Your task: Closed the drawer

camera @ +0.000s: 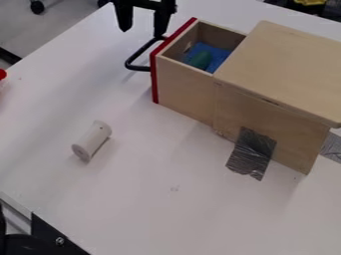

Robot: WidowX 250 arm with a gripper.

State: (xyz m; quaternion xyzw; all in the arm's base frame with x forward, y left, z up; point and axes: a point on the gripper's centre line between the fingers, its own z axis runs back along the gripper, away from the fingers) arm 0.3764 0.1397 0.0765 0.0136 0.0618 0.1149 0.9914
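The top edge crops the gripper (142, 31), the right edge the wooden box (286, 64), which hides the drawer's (183, 89) rear. At left, 1 red item (2, 73), perhaps a cap, is cropped.

The box (286, 60) looks like smooth, matt wood, as does its drawer (184, 89). At the box's foot, the tape (252, 153) is crinkled and glossy; left of the box, the cylinder (92, 140) looks like smooth plastic.
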